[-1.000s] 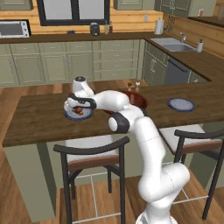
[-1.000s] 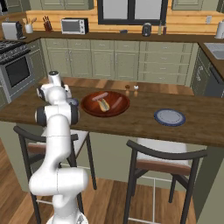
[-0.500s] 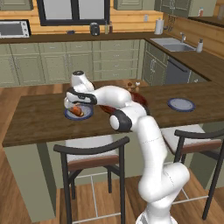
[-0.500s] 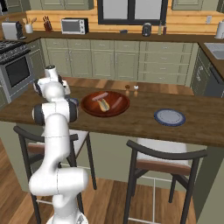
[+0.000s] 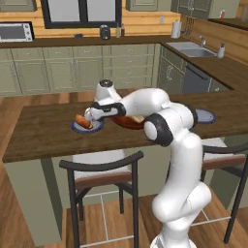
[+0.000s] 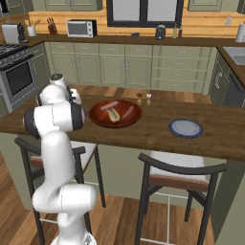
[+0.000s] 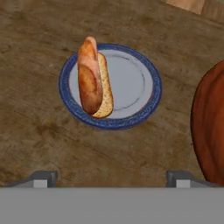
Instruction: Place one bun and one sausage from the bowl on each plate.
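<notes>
Now my claw point(image 7: 109, 177) hangs released above the small blue-rimmed grey plate point(image 7: 135, 83), where a golden bun point(image 7: 92, 78) lies near the dark wooden table's point(image 7: 39, 140) edge.

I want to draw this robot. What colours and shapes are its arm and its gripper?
The arm is glossy white, made of fat rounded tube sections with dark grey rings at the joints. The gripper has two small square grey tips. No cables or markings show.
</notes>
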{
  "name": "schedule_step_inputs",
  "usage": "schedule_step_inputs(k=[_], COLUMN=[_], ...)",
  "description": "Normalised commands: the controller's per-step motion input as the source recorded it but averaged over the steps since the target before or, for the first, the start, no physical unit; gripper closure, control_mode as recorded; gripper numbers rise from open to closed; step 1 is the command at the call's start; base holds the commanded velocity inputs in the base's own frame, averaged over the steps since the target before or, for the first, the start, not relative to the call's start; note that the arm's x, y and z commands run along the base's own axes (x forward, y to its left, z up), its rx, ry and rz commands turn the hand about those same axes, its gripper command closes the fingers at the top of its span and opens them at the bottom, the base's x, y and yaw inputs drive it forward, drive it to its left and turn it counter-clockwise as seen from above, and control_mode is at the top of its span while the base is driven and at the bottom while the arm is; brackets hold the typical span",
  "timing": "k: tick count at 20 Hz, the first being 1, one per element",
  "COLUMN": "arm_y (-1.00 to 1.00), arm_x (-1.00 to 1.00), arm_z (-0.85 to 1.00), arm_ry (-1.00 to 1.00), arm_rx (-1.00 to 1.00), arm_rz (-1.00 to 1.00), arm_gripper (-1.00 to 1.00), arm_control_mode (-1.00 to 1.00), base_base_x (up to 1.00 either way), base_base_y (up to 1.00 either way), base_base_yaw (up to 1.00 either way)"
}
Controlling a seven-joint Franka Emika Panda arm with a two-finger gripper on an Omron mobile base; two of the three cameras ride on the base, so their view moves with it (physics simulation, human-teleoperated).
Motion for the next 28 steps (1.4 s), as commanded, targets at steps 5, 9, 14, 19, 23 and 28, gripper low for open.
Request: schedule_step_inputs(k=[5,9,14,19,23,28], arm_y=[-0.51,-0.99,-1.0,-0.98,-0.26,-0.01], arm_x=[0.0,0.0,0.0,0.01,0.09,0.65], arm_z=[0.83,0.69,0.17,-0.12,-0.05,-0.19], arm_ry=[0.05,0.04,0.01,0.0,0.01,0.22], arm_rx=[0.01,0.0,0.0,-0.01,-0.22,-0.16], arm_rz=[0.0,0.0,0.0,-0.01,0.0,-0.02], arm_gripper=[-1.0,-1.0,-1.0,-1.0,-1.0,-1.0], arm_control_mode=[-1.0,-1.0,-1.0,-1.0,-1.0,-1.0], base_base_x=[0.0,0.0,0.0,0.0,0.0,0.0], base_base_y=[0.0,0.0,0.0,0.0,0.0,0.0], base_base_yaw=[0.0,0.0,0.0,0.0,0.0,0.0])
